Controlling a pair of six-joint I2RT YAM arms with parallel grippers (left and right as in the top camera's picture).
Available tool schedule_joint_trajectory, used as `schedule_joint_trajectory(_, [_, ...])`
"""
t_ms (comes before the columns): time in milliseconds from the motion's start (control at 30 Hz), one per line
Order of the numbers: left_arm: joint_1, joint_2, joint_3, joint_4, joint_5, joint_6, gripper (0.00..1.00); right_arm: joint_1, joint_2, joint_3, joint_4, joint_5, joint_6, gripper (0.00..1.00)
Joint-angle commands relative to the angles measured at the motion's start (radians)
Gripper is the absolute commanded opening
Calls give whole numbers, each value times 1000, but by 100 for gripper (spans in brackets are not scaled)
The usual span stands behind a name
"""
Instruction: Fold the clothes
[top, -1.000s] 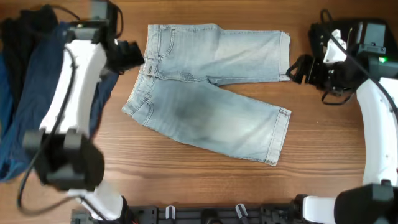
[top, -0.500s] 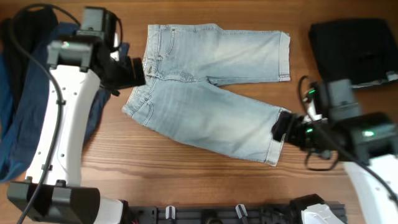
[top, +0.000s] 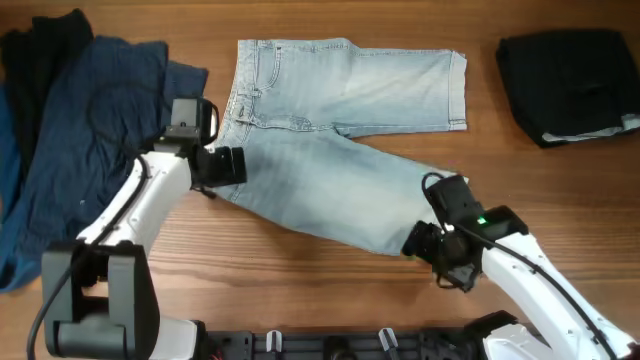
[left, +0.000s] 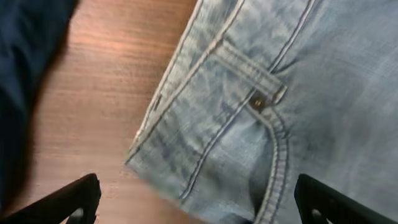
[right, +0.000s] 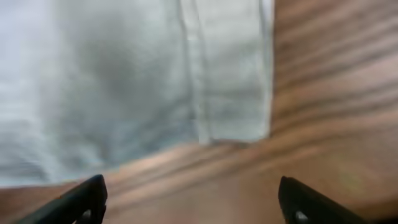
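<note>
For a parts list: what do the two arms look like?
The left arm and right arm have rounded white links and black joints. The left gripper and right gripper are black. A black cable runs along each arm; a green light glows by the right wrist.

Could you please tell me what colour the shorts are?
The shorts are pale, faded blue denim, clearest in the overhead view.
</note>
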Motion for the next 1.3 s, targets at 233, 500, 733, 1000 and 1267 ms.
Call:
schedule_joint_trajectory(233, [0,64,-71,23,13,31,95,4,154,-8,151,63,56,74])
schedule_joint_trajectory(500, [0,64,-74,-28,24,-60,95,4,355,-8,193,11,136,75])
schedule_joint_trajectory(733, [0,68,-76,-65,24,-296,91,0,369,-8,278,27,108,75])
schedule_joint_trajectory(1000, [0,222,-76,117,51,-401,61,-2,369,-8,316,69,80,57])
schedule_joint_trajectory(1267, [1,182,-72,156,51,-397,4,-180,342,156,149,79,-21,4])
